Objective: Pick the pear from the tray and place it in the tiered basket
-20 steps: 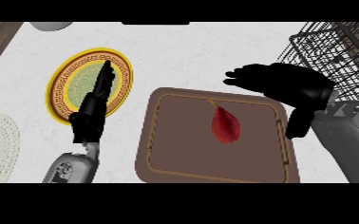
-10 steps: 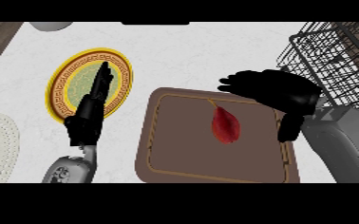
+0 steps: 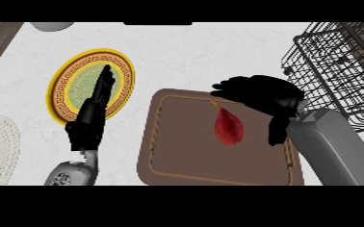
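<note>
Right hand (image 3: 263, 94) open and empty at center-right, just above the red pear (image 3: 229, 126) lying lengthwise top-to-bottom on the tray (image 3: 177, 163), way nearer than the left

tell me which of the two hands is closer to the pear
The right hand: it hovers over the brown tray's far edge just above the red pear. The left hand lies out over the gold-rimmed plate, off the tray.

One head view looks steeply down on the counter (image 3: 185, 53): tray (image 3: 177, 158) near 6 o'clock, plate (image 3: 68, 84) at 9, basket (image 3: 334, 62) at 2.
</note>
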### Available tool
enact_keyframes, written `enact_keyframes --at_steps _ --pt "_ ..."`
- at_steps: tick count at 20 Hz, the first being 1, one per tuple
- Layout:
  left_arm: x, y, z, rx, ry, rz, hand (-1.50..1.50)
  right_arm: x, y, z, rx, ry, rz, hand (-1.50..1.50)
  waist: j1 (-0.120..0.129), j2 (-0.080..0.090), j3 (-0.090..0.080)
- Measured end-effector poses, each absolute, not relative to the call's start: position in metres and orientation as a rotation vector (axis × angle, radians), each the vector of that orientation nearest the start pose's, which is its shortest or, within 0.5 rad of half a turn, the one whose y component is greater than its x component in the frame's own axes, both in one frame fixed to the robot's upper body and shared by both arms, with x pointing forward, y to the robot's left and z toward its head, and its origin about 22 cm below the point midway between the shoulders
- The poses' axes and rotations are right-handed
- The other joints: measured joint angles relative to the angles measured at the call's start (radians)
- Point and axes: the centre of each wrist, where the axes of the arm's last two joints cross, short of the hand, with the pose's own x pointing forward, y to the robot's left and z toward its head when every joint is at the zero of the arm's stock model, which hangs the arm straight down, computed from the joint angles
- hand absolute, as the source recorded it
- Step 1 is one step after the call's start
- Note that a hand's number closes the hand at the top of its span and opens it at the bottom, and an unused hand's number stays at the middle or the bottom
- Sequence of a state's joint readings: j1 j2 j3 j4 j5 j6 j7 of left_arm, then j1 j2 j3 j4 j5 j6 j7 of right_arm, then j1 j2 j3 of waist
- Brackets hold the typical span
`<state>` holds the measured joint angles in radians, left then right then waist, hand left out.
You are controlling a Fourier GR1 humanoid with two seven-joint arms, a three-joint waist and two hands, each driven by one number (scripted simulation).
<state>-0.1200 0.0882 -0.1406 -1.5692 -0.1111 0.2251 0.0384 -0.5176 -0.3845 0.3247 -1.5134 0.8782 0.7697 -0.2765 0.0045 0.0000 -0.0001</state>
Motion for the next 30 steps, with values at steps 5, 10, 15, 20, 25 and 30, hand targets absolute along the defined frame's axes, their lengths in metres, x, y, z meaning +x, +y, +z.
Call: enact_keyframes --at_steps 5,10,15,20,25,30 --pt "0.267 0.206 0.031 0.185 -1.658 -0.112 0.0 0.329 -0.176 0.116 -0.238 -1.33 1.93 -1.5 0.0 0.0 0.0" --pt "0.269 0.203 0.031 0.185 -1.66 -0.106 0.0 0.327 -0.174 0.107 -0.228 -1.323 1.929 -1.5 -0.002 0.0 0.0" --pt "0.269 0.202 0.029 0.181 -1.662 -0.103 0.0 0.329 -0.166 0.097 -0.21 -1.31 1.929 -1.5 -0.001 0.0 0.0" --pt "0.272 0.205 0.026 0.193 -1.665 -0.109 0.0 0.326 -0.166 0.087 -0.199 -1.315 1.915 -1.5 -0.002 0.0 0.0" --pt "0.275 0.198 0.026 0.188 -1.665 -0.109 0.0 0.326 -0.161 0.076 -0.171 -1.315 1.9 -1.5 -0.002 0.0 0.0" --pt "0.271 0.197 0.029 0.187 -1.665 -0.108 0.0 0.325 -0.164 0.067 -0.158 -1.362 1.843 1.5 -0.002 0.0 0.0"
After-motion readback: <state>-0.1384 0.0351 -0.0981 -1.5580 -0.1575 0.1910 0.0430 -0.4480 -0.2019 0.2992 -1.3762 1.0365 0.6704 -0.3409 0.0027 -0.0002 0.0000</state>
